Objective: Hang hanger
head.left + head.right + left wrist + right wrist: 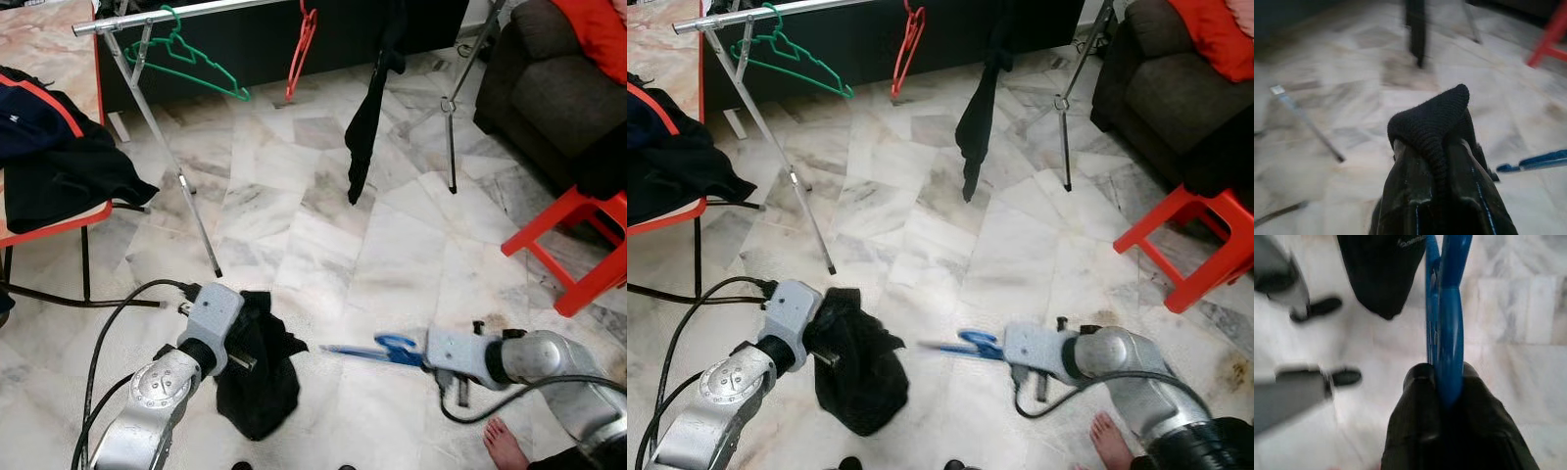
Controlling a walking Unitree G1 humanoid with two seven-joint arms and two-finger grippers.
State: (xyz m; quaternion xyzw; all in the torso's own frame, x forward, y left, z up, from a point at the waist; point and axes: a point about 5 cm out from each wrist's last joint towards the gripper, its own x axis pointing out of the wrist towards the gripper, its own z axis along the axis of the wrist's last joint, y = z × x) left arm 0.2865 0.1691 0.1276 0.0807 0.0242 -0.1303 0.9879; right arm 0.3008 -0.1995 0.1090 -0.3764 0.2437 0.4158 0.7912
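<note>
1. Surroundings: marble floor (411, 255). Metal drying rack (157, 127) stands at the far side, rail along the top edge of the head views, one angled leg coming down toward the left arm.
2. On the rail: green hanger (186, 61), red hanger (302, 49), and a dark garment (370, 108) hanging between the rack legs.
3. Left edge: table with orange rim (59, 227), dark clothes (54, 147) piled on it. Black cable (108, 333) runs from the left gripper along the left arm.
4. Right side: dark sofa (558, 88) with an orange cloth (593, 29), red stool (578, 245) just in front of it. A person's bare foot (505, 443) is next to the right arm.
5. Left gripper (1432, 152): fingers clamped on a black cloth (257, 367), which hangs down from it; knit fold pokes out past the tips.
6. Right gripper (1447, 382): fingers pinched on the blue hanger (377, 349), held low over the floor, pointing toward the black cloth. Near it, contact unclear.
</note>
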